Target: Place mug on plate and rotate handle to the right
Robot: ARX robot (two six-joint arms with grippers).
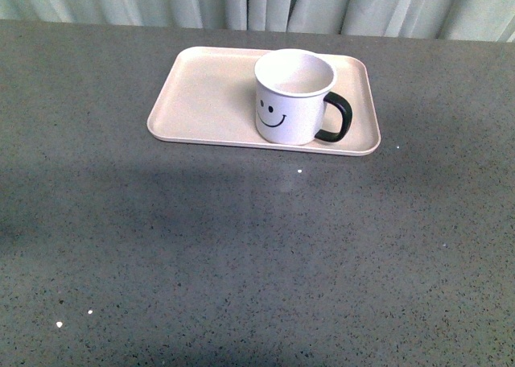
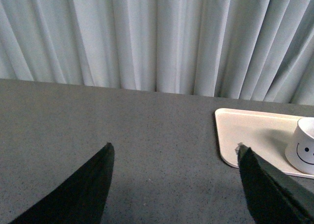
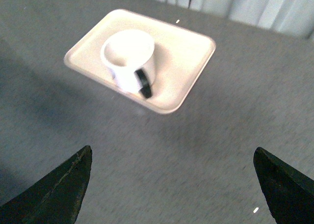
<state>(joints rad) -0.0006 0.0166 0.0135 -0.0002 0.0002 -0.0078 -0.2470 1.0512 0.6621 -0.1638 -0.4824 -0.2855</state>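
The white mug with a black smiley face stands upright on the right half of the pale pink plate. Its black handle points to the right. No arm shows in the front view. In the left wrist view my left gripper is open and empty over bare table, with the plate and the mug off beyond one finger. In the right wrist view my right gripper is open and empty, well back from the plate, the mug and its handle.
The grey speckled table spreads all round the plate. A pale curtain hangs along the table's far edge, just behind the plate.
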